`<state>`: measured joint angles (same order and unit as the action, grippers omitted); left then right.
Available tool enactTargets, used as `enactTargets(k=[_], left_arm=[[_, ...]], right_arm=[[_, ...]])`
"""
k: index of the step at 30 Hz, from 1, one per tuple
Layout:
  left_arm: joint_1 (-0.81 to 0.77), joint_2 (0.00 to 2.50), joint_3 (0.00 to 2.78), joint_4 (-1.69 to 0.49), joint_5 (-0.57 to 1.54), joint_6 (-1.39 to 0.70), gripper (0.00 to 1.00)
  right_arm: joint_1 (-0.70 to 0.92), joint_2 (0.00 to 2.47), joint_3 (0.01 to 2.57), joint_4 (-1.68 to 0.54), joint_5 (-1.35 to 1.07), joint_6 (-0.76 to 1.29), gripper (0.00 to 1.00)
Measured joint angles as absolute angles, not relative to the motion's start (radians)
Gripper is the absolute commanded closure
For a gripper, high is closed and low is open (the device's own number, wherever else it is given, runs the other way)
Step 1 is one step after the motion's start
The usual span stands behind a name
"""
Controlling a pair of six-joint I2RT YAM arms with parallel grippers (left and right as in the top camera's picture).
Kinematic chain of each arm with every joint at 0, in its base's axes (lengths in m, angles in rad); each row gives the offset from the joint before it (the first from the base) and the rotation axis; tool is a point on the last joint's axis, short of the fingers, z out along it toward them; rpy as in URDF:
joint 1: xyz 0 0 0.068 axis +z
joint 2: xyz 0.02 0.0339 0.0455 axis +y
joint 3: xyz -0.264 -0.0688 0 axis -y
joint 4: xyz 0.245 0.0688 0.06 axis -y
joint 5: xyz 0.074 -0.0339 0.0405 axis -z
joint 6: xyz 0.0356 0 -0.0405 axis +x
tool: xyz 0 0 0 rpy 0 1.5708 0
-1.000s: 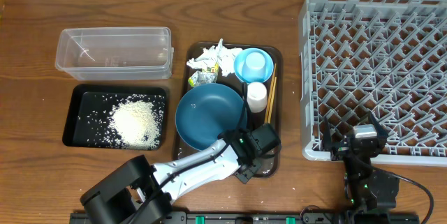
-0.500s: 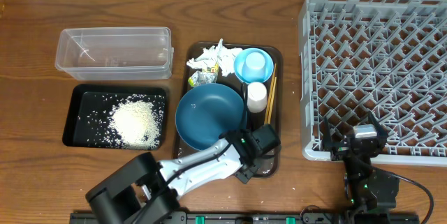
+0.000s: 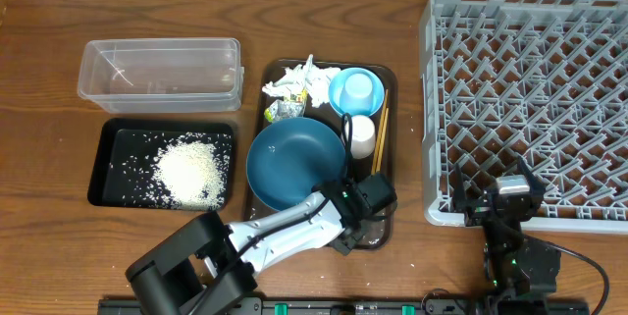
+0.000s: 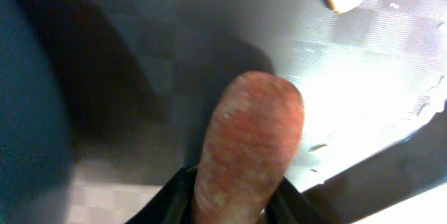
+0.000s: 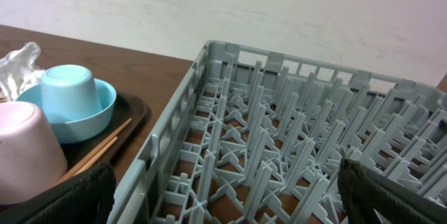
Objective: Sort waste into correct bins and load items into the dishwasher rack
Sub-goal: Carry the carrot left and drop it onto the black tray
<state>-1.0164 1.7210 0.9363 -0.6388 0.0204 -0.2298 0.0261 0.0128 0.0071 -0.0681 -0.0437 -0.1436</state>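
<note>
At the serving tray's [image 3: 392, 89] five o'clock corner, the left gripper [image 4: 230, 206] has pinched down onto the carrot [image 4: 251, 133], so binning it seems next; the right gripper [image 5: 223, 196] hangs wide open, empty.

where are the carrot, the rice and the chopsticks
carrot [image 4: 248, 147], left wrist view, middle of its orange body
rice [image 3: 189, 172], overhead view, centre of the heap
chopsticks [image 3: 381, 134], overhead view, midway along the pair
</note>
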Motion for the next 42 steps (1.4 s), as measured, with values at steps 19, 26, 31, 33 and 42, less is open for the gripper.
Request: enactTargets(k=[19,26,31,33,42], left_arm=[[-1.016,1.613,0.986,-0.706,0.020,-0.263,0.70],[-1.013,1.401,0.999,-0.706,0.019,-0.266,0.70],[-0.945,1.289,0.999,-0.708,-0.026,-0.266,0.70],[-0.890,1.263,0.999,-0.710,-0.056,-0.266,0.70],[-0.508,1.249,0.999,-0.709,-0.125,-0.279,0.70]], right_arm=[[0.026,0.013,0.007,-0.068,-0.044,-0.144,0.01],[0.026,0.013,0.007,-0.068,-0.044,-0.144,0.01],[0.026,0.013,0.007,-0.068,-0.044,-0.144,0.01],[0.026,0.013,0.007,-0.068,-0.044,-0.144,0.01],[0.026,0.013,0.007,-0.068,-0.044,-0.144,0.01]])
